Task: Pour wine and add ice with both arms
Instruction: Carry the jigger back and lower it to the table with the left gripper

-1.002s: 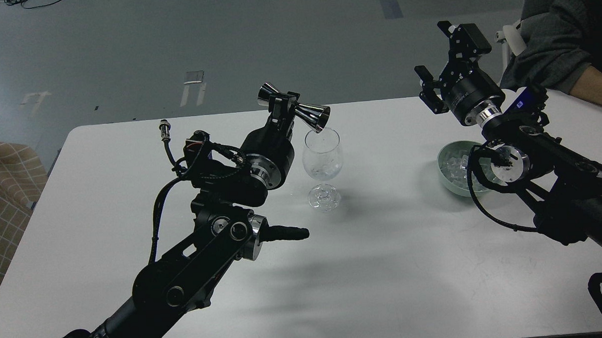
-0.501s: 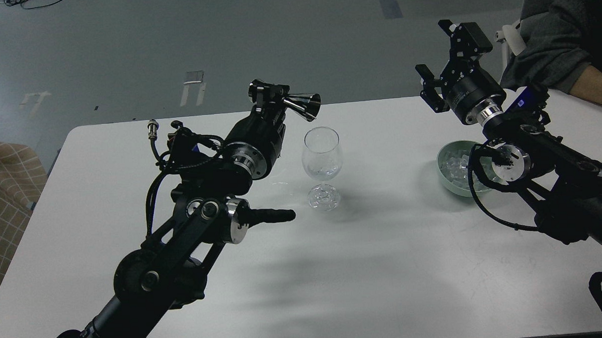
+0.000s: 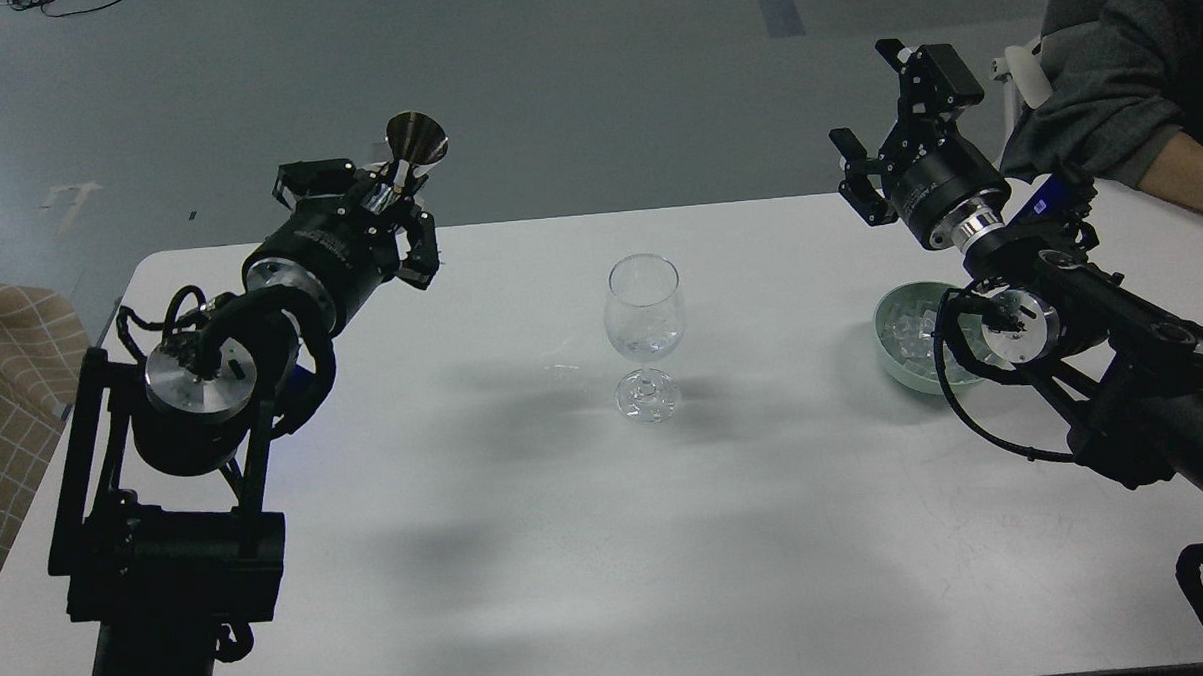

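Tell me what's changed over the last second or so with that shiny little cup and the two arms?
The left gripper, still clamped on the metal jigger, swung left, away from the wine glass, and turned the jigger from tipped over the rim to upright. The glass, the green bowl of ice and the open right gripper stayed put.

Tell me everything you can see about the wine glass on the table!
The wine glass is clear, with a round bowl, a short stem and a round foot. It stands upright near the middle of the white table, alone; neither gripper touches it. A few ice cubes sit low in its bowl. Any wine there is too clear to make out. Its foot casts sparkly reflections and a soft shadow on the tabletop.
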`<state>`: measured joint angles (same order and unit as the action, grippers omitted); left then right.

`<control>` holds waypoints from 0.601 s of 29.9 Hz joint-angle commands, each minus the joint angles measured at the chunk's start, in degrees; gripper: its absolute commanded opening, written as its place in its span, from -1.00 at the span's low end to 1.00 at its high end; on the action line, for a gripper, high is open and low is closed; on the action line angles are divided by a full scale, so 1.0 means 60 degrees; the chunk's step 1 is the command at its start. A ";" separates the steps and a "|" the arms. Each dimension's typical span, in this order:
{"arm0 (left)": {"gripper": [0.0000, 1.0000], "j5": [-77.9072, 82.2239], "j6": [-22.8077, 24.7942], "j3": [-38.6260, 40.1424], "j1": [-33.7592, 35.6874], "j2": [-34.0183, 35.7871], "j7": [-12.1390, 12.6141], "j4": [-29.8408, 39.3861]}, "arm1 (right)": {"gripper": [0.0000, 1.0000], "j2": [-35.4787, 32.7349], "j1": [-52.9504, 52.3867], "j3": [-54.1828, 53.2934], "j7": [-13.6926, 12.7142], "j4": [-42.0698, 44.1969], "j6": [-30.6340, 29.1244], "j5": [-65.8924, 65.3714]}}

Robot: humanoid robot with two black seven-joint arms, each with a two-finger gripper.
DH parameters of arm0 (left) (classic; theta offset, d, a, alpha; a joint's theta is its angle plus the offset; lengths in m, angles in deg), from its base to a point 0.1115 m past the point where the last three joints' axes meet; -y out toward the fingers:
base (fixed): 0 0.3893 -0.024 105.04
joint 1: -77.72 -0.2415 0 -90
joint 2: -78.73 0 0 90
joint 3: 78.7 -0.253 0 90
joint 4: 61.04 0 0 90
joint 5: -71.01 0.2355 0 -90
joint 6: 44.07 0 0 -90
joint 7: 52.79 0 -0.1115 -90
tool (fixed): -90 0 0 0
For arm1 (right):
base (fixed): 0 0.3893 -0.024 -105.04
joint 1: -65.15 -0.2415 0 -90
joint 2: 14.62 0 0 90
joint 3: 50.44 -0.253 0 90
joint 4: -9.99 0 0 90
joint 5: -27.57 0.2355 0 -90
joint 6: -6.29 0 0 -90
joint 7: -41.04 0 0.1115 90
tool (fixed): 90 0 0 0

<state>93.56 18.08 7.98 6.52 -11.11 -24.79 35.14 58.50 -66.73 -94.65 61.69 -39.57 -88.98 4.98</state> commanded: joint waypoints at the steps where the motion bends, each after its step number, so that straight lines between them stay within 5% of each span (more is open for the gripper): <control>1: -0.87 -0.0345 -0.0016 0.0553 -0.0773 -0.0026 0.0000 -0.0047 | 1.00 0.0001 0.0022 0.0000 0.0002 -0.0001 0.0000 0.0000; 12: -0.85 -0.0404 0.0116 0.1182 -0.2327 -0.0026 0.0000 -0.0091 | 1.00 0.0016 0.0081 0.0014 -0.0013 -0.0001 0.0000 0.0000; 18: -0.83 -0.0565 0.1053 0.1886 -0.2402 -0.0026 0.0000 -0.0486 | 1.00 -0.0028 0.0125 0.0014 -0.0013 -0.0074 0.0014 0.0000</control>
<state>90.68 21.85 17.67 -7.66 -11.27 -24.79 33.66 58.61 -66.21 -94.55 61.61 -39.82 -88.98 4.98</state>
